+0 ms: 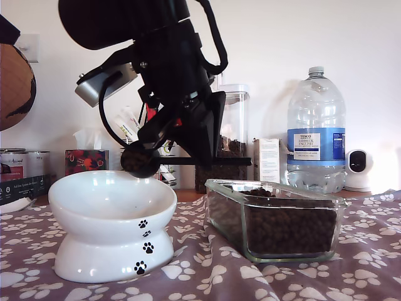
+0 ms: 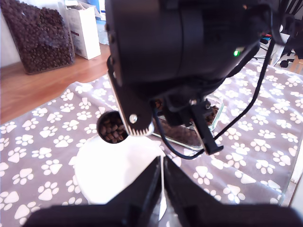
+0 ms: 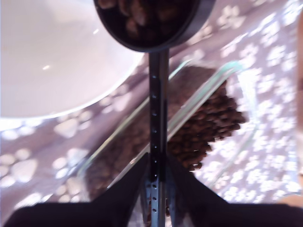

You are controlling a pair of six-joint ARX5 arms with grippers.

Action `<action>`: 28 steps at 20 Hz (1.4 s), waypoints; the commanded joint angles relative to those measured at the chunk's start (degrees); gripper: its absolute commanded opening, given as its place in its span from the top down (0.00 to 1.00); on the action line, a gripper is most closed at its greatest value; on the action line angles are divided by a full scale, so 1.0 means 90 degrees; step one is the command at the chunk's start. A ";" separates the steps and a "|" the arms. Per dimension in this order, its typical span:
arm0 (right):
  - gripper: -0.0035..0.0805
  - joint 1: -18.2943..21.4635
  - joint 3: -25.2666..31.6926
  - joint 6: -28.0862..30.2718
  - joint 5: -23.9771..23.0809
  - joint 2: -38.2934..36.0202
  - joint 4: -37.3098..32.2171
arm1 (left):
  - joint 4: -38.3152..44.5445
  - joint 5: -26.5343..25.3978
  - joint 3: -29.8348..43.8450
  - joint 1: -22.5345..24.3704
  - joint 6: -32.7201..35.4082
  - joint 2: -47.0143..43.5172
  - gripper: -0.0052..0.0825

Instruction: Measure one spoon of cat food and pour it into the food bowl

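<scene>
Cat food (image 3: 147, 19) fills the spoon (image 1: 141, 160), its handle pinched in my second claw (image 3: 157, 172) above the food bowl (image 1: 109, 207)'s rim; tipping it out likely comes next.

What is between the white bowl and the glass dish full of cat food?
In the exterior view, only bare paw-print cloth lies between the food bowl and the glass dish. The spoon hangs above the bowl's rim.

Spoon (image 3: 157, 142) cup cropped at frame top in second wrist view, food bowl (image 3: 52, 61) blurred and cut off upper left.
</scene>
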State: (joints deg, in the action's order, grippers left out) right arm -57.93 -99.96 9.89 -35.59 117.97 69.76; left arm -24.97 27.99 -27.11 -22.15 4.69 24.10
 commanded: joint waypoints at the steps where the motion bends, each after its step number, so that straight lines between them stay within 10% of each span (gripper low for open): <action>1: 0.97 -0.0080 -0.0036 0.0078 -0.0338 0.0117 -0.0063 | 0.0049 0.0005 -0.0034 -0.0015 -0.0019 0.0017 0.96; 28: 0.97 -0.0685 0.0199 0.0760 -0.2613 0.0566 -0.0063 | -0.0085 -0.0070 -0.0034 -0.0015 -0.0017 0.0015 0.96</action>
State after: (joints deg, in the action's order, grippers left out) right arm -63.59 -99.72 16.80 -58.08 121.97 68.99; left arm -27.14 27.35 -27.11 -22.15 4.67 24.12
